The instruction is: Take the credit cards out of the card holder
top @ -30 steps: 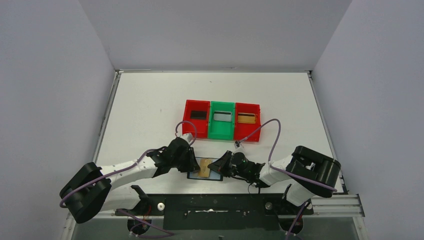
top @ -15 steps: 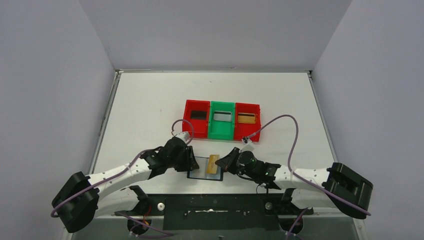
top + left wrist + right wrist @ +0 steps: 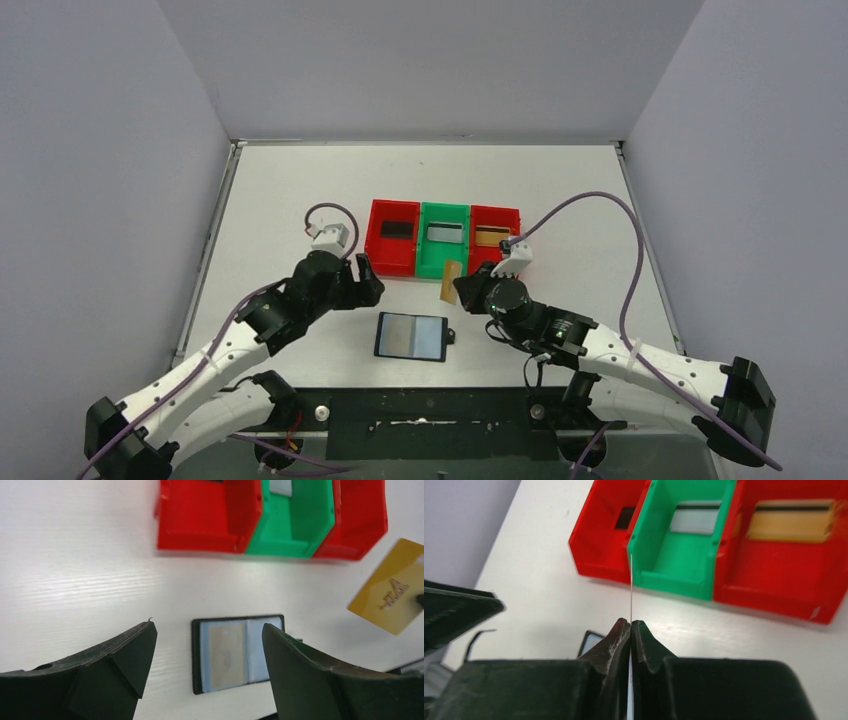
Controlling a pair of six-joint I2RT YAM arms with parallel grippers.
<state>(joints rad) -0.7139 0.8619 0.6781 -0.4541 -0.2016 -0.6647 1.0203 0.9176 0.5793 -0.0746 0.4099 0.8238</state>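
Observation:
The card holder (image 3: 411, 337) lies open and flat on the table near the front edge, with grey-blue pockets (image 3: 260, 647). A tan credit card (image 3: 226, 654) shows inside its left pocket. My right gripper (image 3: 463, 287) is shut on another gold credit card (image 3: 452, 281), held upright in the air just in front of the green tray; in the right wrist view this card (image 3: 631, 587) is a thin edge rising from the shut gripper (image 3: 630, 623). My left gripper (image 3: 207, 626) stands open and empty above the table, left of and behind the holder.
Three joined trays stand behind the holder: a red one (image 3: 378, 240) with a dark card, a green one (image 3: 444, 262) with a grey card, a red one (image 3: 494, 263) with a gold card (image 3: 791, 522). White walls border the table.
The right gripper drew the gold card out of the holder and lifted it back toward the trays. The left gripper let go of the holder, opened, and pulled away to the back left.

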